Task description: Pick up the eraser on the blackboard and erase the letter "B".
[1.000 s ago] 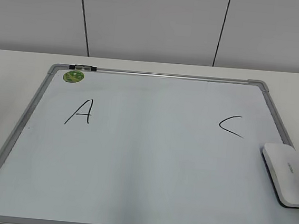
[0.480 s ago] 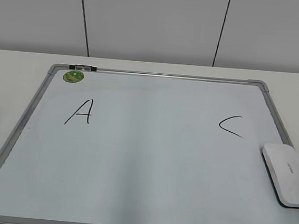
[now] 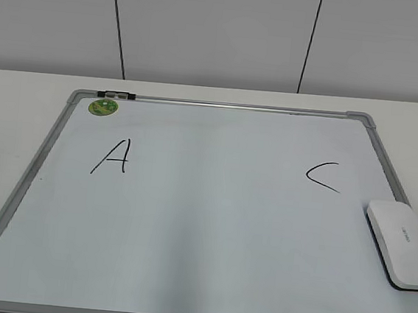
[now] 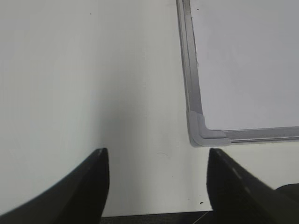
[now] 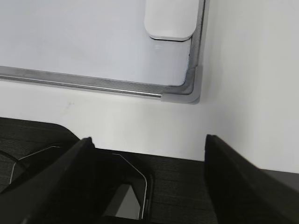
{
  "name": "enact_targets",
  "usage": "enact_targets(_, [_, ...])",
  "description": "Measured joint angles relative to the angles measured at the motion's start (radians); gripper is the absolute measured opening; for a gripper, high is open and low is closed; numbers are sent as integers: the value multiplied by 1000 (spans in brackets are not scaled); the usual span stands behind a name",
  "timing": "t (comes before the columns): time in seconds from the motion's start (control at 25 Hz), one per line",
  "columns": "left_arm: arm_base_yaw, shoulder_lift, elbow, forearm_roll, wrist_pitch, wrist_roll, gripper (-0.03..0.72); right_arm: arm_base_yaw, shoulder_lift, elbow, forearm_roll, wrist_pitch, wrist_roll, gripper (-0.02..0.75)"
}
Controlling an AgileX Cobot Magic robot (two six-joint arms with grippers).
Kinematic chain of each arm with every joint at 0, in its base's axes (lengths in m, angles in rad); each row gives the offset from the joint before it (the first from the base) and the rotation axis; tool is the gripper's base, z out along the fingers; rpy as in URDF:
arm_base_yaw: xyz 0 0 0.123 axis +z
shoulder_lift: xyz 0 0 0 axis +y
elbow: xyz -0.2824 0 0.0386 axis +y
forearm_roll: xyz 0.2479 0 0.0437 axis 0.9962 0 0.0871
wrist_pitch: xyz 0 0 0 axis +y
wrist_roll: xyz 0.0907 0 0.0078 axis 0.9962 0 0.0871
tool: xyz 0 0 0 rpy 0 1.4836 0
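Observation:
The blackboard point(image 3: 205, 274) is a white board in a grey frame, lying flat on the table. The white eraser point(image 3: 401, 243) lies at its right edge, and also shows at the top of the right wrist view point(image 5: 169, 18). A black "A" point(image 3: 113, 156) and a black "C" point(image 3: 323, 176) are on the board. No letter "B" shows; the space between A and C is blank. My left gripper point(image 4: 156, 154) is open and empty over the table by the board's near left corner point(image 4: 203, 133). My right gripper point(image 5: 148, 140) is open and empty near the board's near right corner point(image 5: 189, 91). Neither gripper shows in the exterior view.
A round green magnet point(image 3: 103, 106) sits at the board's far left corner beside a small black clip point(image 3: 116, 94). White table surrounds the board. A dark surface with a cable point(image 5: 140, 186) lies below the table's front edge in the right wrist view.

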Motion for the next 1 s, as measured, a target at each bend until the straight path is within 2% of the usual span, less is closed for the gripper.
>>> enact_targets(0.2, [0, 0, 0, 0, 0, 0, 497, 0, -1, 2, -66, -13, 0, 538])
enact_targets(0.72, [0, -5, 0, -4, -2, 0, 497, 0, -5, 34, -60, -82, -2, 537])
enact_targets(1.0, [0, -88, 0, -4, -2, 2, 497, 0, -103, 36, -60, -80, -2, 537])
